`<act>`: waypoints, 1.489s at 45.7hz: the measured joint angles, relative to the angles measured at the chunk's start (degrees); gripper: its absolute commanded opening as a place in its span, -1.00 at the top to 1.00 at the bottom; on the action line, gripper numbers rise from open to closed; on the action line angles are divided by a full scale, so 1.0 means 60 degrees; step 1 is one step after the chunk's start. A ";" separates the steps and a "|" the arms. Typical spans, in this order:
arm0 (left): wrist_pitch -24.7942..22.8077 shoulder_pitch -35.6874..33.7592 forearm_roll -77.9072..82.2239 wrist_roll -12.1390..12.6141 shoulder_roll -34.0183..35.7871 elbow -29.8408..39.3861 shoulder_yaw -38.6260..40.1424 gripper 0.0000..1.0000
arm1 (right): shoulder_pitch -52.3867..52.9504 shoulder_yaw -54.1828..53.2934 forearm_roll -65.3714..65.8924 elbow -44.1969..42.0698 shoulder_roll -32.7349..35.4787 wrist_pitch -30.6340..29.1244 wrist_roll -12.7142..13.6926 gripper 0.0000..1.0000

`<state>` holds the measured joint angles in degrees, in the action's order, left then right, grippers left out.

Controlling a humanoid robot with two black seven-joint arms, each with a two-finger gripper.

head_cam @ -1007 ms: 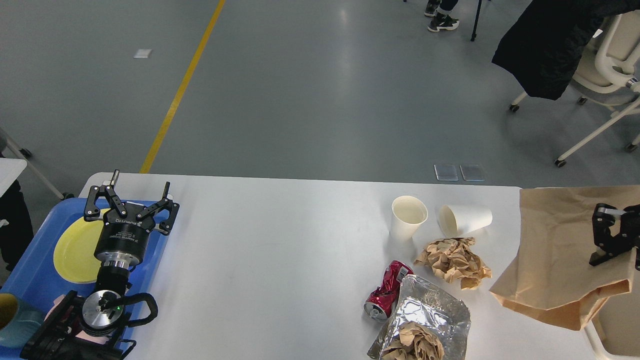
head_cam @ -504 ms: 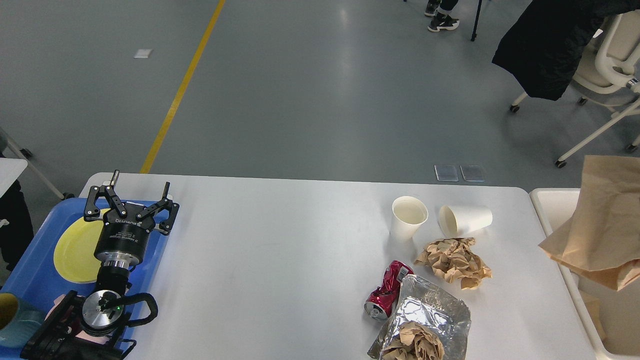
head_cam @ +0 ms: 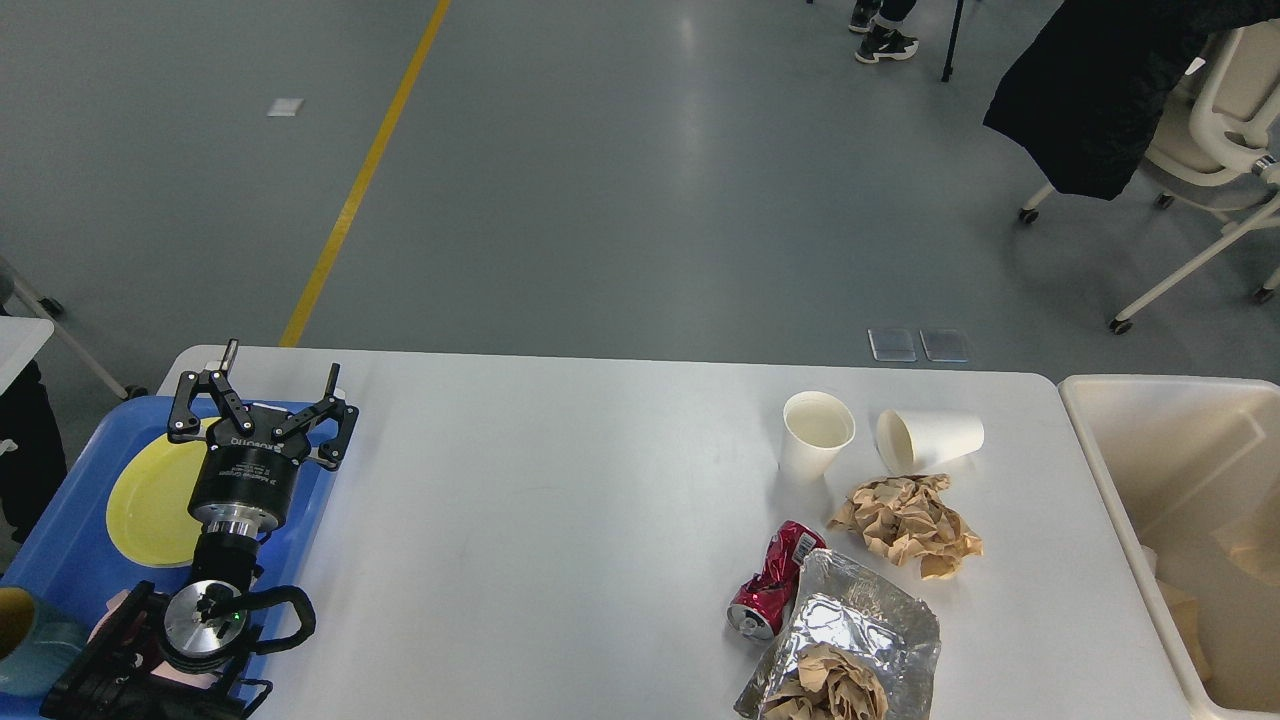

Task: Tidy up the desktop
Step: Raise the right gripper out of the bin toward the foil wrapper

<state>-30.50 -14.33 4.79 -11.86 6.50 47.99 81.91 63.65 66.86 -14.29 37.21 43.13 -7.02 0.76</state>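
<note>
The single head view looked forward and down on the desktop (head_cam: 560,480) from its near edge, fairly close, with grey floor (head_cam: 620,180) beyond the far edge.

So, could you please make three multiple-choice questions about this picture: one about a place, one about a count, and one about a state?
1. Where does the crushed red can lie?
A. in the cream bin
B. on the desktop, beside the foil bag
C. on the blue tray

2. How many white paper cups are on the desktop?
A. one
B. two
C. four

3. How are the fingers of the left gripper?
A. spread apart, holding nothing
B. closed on a cup
C. closed on the yellow plate

Answers:
1. B: the can rests on the white top against the foil bag.
2. B: one upright cup stands and one tipped cup lies on its side.
3. A: the gap between the fingers is empty, above the blue tray.
</note>
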 measured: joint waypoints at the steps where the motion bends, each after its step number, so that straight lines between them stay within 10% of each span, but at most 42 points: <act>1: 0.0000 0.0000 0.0001 0.0000 0.0000 0.0000 0.0000 -0.93 | -0.0387 -0.0253 0.0000 -0.0370 -0.0116 0.0005 0.0027 1.00; 16: 0.0000 0.0002 0.0003 0.0000 0.0000 0.0000 0.0000 -0.93 | -0.5208 -0.3179 0.0023 -0.5317 -0.2389 0.0282 0.0199 1.00; 37: 0.0000 0.0002 -0.0004 -0.0001 0.0000 0.0000 0.0000 -0.93 | -0.5569 -0.3335 0.0023 -0.5564 -0.3224 0.0703 0.0212 1.00; 38: 0.0000 0.0002 -0.0004 -0.0001 0.0000 0.0000 0.0000 -0.93 | -0.5574 -0.3335 0.0023 -0.5562 -0.3235 0.0709 0.0213 0.95; 43: 0.0000 0.0002 -0.0004 -0.0001 0.0000 0.0000 0.0000 -0.93 | -0.5602 -0.3320 0.0023 -0.5559 -0.3267 0.0780 0.0209 -1.00; 68: 0.0000 0.0001 -0.0004 -0.0001 0.0000 0.0000 0.0000 -0.93 | -0.5048 -0.3198 0.0142 -0.5147 -0.3003 0.1571 0.0155 -1.00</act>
<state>-30.50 -14.32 4.76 -11.87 6.50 47.99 81.91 33.36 47.68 -13.43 6.33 25.11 2.40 1.70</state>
